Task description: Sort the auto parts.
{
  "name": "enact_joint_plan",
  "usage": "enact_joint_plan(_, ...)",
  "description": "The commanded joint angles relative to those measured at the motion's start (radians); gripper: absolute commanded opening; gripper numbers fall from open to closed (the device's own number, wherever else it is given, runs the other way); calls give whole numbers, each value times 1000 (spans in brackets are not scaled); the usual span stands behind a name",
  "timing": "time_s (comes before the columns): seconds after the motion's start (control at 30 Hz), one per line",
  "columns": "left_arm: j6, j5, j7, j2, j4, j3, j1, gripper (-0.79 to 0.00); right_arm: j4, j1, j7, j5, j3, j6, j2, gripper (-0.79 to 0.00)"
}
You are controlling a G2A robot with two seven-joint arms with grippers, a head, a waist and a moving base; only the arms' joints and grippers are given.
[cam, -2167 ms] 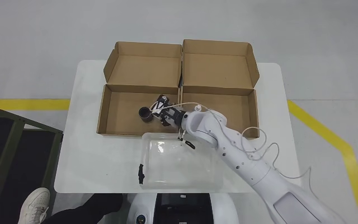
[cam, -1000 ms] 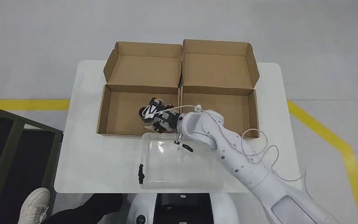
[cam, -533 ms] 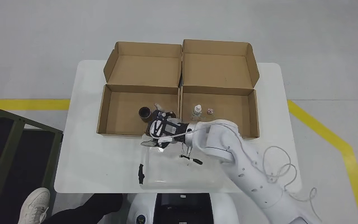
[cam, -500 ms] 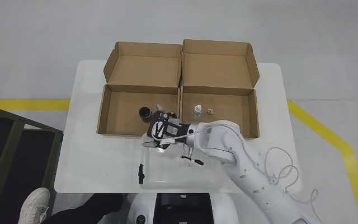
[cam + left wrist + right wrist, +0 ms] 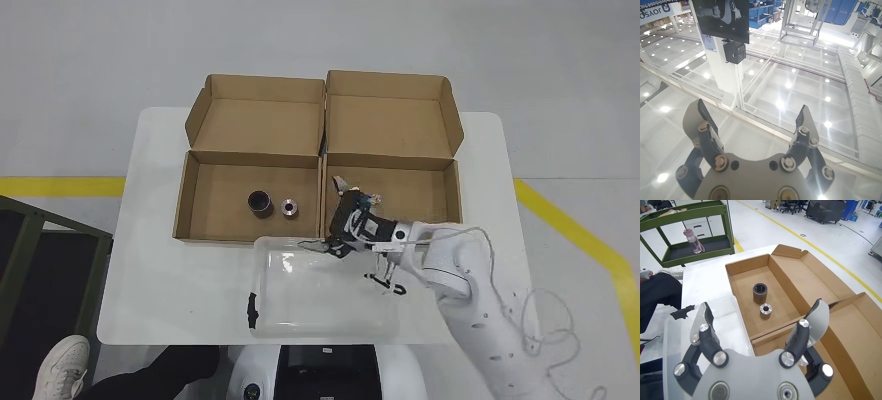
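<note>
From the top view you see a white table with two open cardboard boxes side by side. The left box holds the two auto parts: a dark cylinder and a small silver piece, just beside each other and apart from the walls. Your right gripper hangs over the near corner of the right box, next to the wall the boxes share, and its fingers are spread with nothing between them. The arm covers part of that box's floor, so you cannot tell what lies under it. A clear plastic bin sits in front of the boxes with a strip of black tape at its left edge.

In the left wrist view, your left gripper points up at the ceiling lights, fingers wide apart and empty. A dark screen and blue banners carry print.

In the right wrist view, the right gripper is spread and empty. Beyond it both parts stand upright in the left box, the dark cylinder farther off than the silver piece. One finger overlaps the right box's wall. A pink bottle stands on a green cart; its lettering is too small to read.
</note>
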Motion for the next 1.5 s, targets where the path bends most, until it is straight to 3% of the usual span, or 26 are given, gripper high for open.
enact_joint_plan(0.0,0,0,0,0,0,0,0,0,-8,-17,-16,0,29,-12,6,0)
enact_joint_plan(0.57,0,0,0,0,0,0,0,0,-67,-151,-177,-46,280,-60,55,0)
enact_joint_plan(1.03,0,0,0,0,0,0,0,0,-42,-293,-332,-43,573,-30,89,0)
enact_joint_plan(1.47,0,0,0,0,0,0,0,0,-10,-430,-447,-47,695,7,101,0)
